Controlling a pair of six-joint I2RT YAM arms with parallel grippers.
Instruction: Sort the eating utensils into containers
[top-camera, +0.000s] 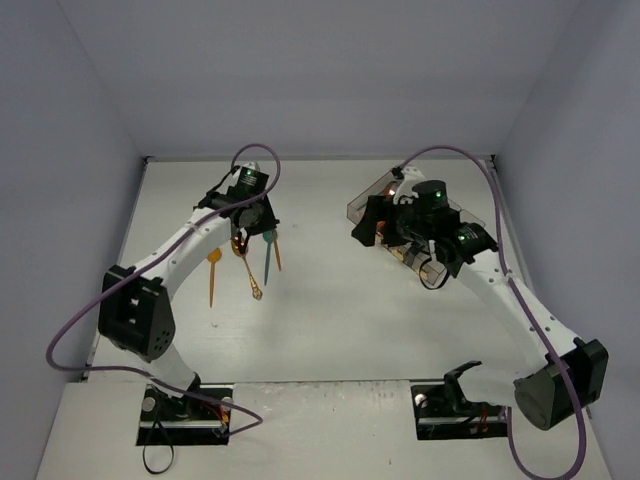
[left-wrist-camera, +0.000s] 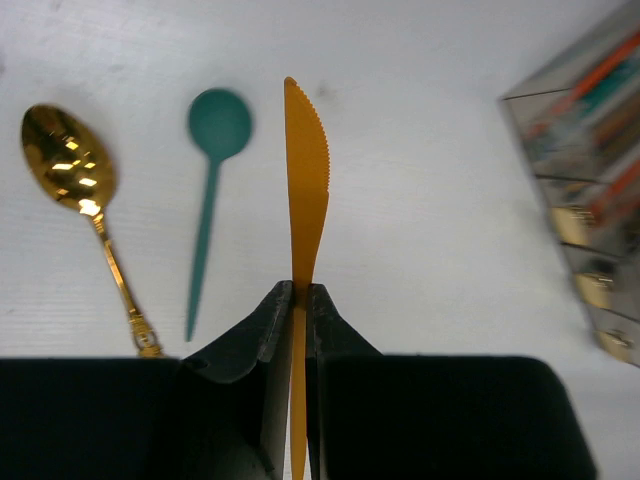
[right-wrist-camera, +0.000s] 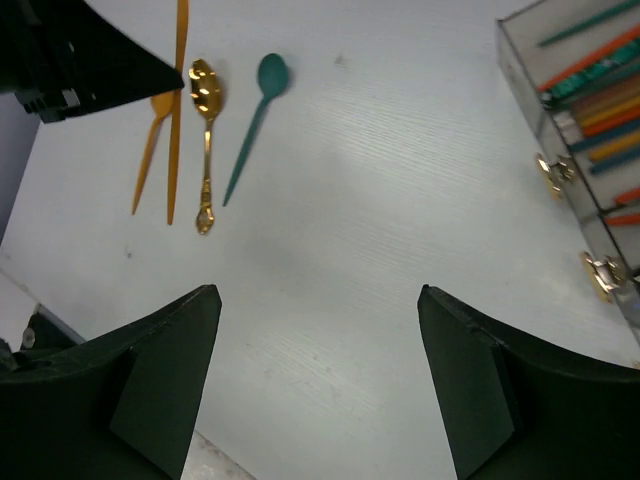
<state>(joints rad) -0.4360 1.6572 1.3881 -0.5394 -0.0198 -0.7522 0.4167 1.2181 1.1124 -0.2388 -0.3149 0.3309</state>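
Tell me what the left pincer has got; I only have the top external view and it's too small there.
Observer: The left pincer is shut on the orange knife, gripping its handle, with the serrated blade pointing away.
Operator: Report what lies next to it.
Observer: A teal spoon and a gold spoon with an ornate handle lie flat, apart from each other and from the knife.
Operator: Check the right pincer.
Observer: The right pincer is open and holds nothing.
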